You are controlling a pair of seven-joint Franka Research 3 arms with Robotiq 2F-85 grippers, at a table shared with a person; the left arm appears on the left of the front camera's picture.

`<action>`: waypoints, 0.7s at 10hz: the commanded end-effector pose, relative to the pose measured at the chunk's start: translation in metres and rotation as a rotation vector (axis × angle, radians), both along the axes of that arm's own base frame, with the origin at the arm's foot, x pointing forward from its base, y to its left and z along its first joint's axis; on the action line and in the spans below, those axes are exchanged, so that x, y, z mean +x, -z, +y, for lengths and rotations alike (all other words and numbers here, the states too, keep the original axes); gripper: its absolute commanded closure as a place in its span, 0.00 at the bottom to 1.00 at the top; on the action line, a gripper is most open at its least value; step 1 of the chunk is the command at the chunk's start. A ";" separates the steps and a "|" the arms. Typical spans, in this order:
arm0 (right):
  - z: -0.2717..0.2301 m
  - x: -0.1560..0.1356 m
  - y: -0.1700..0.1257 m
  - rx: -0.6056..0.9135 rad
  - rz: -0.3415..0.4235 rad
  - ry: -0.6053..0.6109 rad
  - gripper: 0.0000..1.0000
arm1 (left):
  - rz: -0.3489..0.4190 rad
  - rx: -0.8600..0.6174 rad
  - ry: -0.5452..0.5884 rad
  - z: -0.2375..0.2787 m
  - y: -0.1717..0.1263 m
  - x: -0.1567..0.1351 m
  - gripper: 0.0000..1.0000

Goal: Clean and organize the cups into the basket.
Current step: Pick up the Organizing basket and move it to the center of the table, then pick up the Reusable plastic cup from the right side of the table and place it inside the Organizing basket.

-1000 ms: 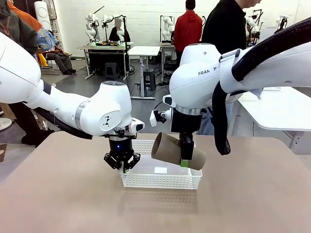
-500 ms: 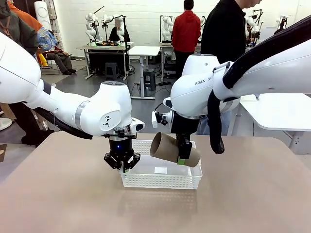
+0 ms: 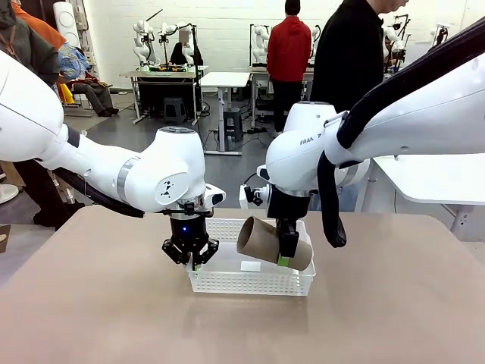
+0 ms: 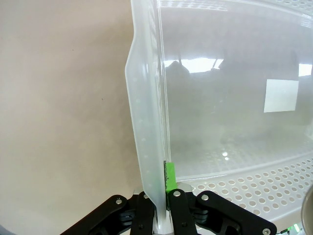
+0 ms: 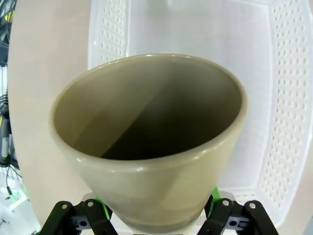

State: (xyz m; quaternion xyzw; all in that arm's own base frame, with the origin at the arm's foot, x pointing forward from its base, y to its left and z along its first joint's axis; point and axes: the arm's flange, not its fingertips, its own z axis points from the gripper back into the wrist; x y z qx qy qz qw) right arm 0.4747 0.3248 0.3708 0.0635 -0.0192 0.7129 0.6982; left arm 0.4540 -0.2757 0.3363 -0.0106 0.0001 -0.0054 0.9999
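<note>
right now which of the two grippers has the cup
The right gripper, shut on the tan cup over the white basket; the left gripper pinches the basket's side wall instead.

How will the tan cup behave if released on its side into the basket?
Likely to roll: the tan cup is round, tapered and held sideways over the basket. Probably rigid: its rim looks undeformed in the right gripper.

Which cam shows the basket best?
Front view: the whole basket sits on the table, left end effector shut on its left wall, right end effector holding a cup over it. Left wrist view shows the pinched wall and the floor close up; right wrist view shows lattice walls and floor behind the cup.
</note>
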 end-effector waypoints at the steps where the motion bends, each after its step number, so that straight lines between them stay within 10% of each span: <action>1: 0.004 0.010 0.011 0.015 0.048 0.015 0.17 | -0.002 -0.005 0.006 0.003 0.002 -0.003 1.00; 7: 0.005 0.019 0.046 -0.028 0.162 0.043 0.09 | -0.002 -0.005 0.006 0.003 0.002 -0.003 1.00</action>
